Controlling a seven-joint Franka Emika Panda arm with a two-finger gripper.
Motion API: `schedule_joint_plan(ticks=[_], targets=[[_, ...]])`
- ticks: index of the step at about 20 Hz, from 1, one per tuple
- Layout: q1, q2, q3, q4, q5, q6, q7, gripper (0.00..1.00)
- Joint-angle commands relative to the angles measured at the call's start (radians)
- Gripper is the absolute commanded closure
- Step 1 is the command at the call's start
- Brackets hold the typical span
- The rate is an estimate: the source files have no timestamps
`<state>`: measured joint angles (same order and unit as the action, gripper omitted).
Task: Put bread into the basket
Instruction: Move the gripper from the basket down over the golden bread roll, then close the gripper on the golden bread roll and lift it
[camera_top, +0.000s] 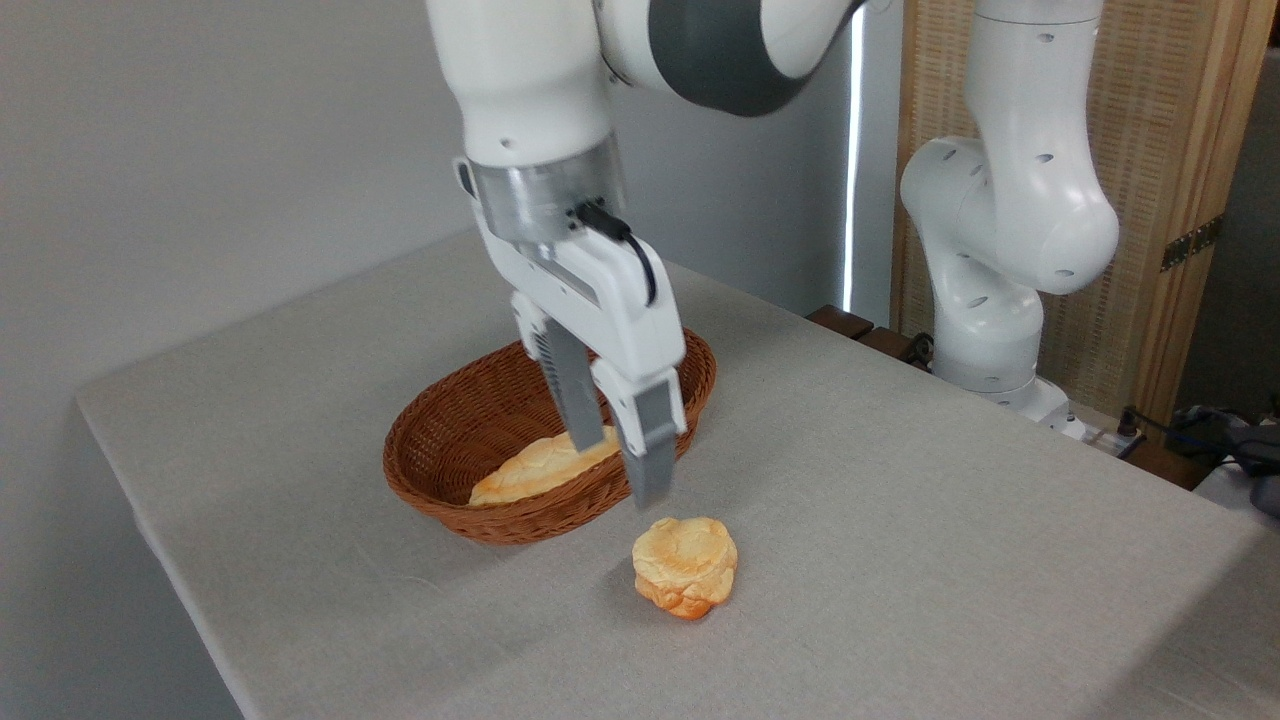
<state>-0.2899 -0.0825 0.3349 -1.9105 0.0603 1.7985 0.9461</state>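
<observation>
Below centre, we see our gripper (618, 470), fingers spread and empty, above the bun (685, 565) beside the wicker basket (440, 440).

Bread (686, 565): open tablecloth (900, 520) on right and front sides; basket (500, 440) rim close at left rear (loaf (535, 468) occupies its floor); gripper (620, 470) hangs above.

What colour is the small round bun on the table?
Golden-orange with a paler top: the small round lumpy bun, seen in the fixed camera view.
</observation>
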Motion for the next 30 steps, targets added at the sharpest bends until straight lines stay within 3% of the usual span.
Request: schedule_joint_plan(ticks=[1,5,7,30], targets=[[-0.009,-0.078,0.006,-0.197,0.085,0.146,0.019,0.0],[-0.012,-0.111,0.026,-0.295,0.148,0.206,0.058,0.0],[-0.012,-0.111,0.027,-0.308,0.148,0.205,0.109,0.0],[-0.046,-0.076,0.026,-0.36,0.144,0.292,0.129,0.0]])
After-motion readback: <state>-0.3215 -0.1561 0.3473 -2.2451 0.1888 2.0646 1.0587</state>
